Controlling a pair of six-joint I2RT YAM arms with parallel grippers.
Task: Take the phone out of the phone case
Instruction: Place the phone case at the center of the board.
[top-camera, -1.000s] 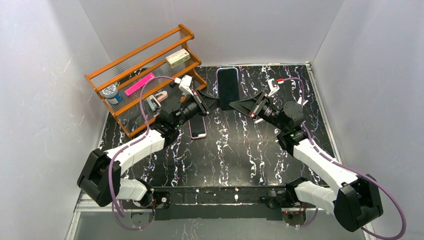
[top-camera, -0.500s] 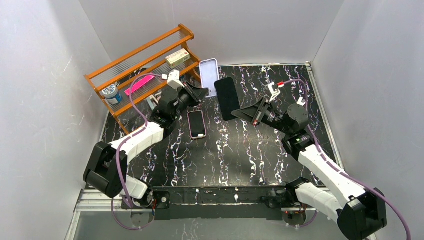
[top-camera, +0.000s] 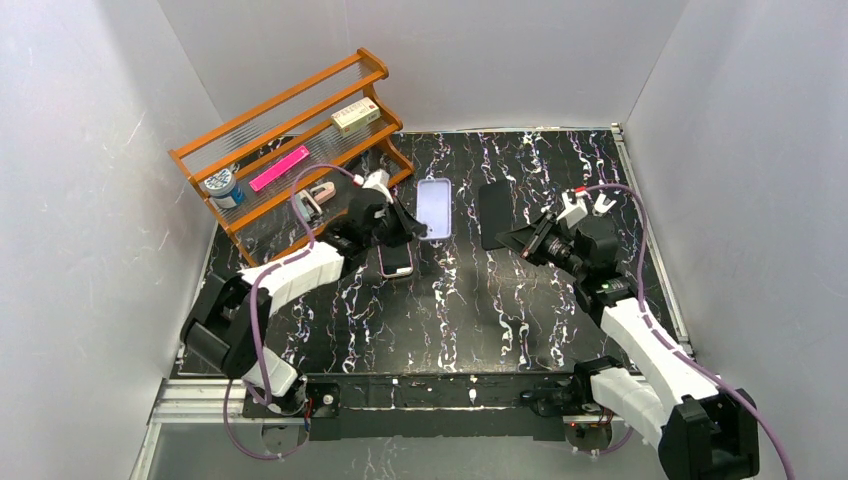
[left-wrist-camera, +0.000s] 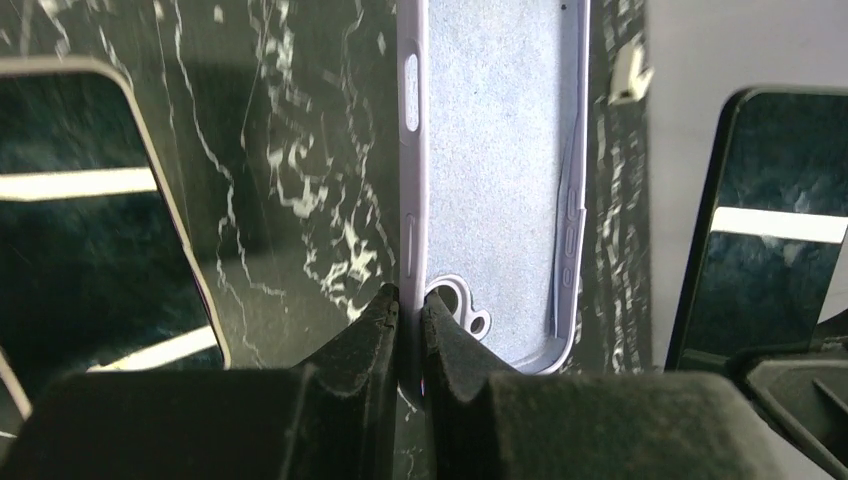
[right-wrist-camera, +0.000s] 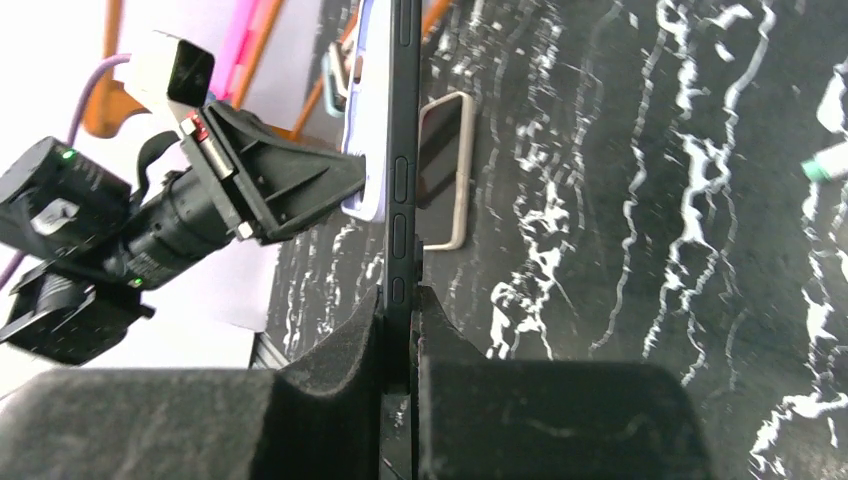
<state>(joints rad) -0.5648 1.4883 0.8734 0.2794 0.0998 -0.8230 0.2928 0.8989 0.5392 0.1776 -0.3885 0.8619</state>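
Lavender phone case (top-camera: 435, 207) is empty, open side up, and the left gripper (left-wrist-camera: 410, 312) has its long edge pinched tight between its jaws. Well apart to the right, the black phone (top-camera: 494, 213) is clamped edge-on in the right gripper (right-wrist-camera: 400, 300), over the black marbled table (top-camera: 480, 300). A second phone in a pinkish case (top-camera: 397, 262) lies flat by the left arm, near the orange rack (top-camera: 280, 106).

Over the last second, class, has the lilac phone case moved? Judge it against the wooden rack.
Yes. The phone case, earlier level with the right end of the rack, is now lower in the view, below that end.
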